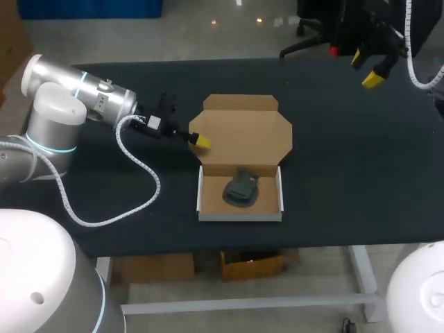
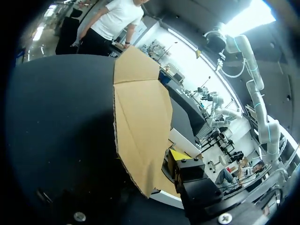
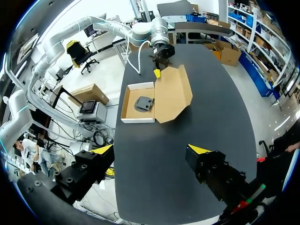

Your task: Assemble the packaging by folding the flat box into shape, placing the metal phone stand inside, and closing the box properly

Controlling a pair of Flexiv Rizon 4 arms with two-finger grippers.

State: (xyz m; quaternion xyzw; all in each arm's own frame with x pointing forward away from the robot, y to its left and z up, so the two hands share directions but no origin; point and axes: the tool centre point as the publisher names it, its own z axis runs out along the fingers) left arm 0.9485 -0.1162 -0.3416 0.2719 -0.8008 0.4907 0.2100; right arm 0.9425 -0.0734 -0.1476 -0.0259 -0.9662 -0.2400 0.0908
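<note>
The white box tray (image 1: 239, 216) sits near the table's front edge with the dark metal phone stand (image 1: 241, 189) lying inside it. Its brown lid (image 1: 243, 132) is folded back behind the tray, flaps spread. My left gripper (image 1: 200, 141) is at the lid's left side flap; in the left wrist view the lid (image 2: 140, 122) rises just ahead of it, its edge at the gripper. My right gripper (image 1: 365, 68) hangs open and empty high over the far right of the table. From there the tray (image 3: 124, 105), stand (image 3: 144, 103) and lid (image 3: 173, 93) lie far ahead of the right gripper (image 3: 150, 150).
The black table (image 1: 347, 180) carries only the box. My left arm's white cable (image 1: 142, 166) loops over the tabletop to the left of the tray.
</note>
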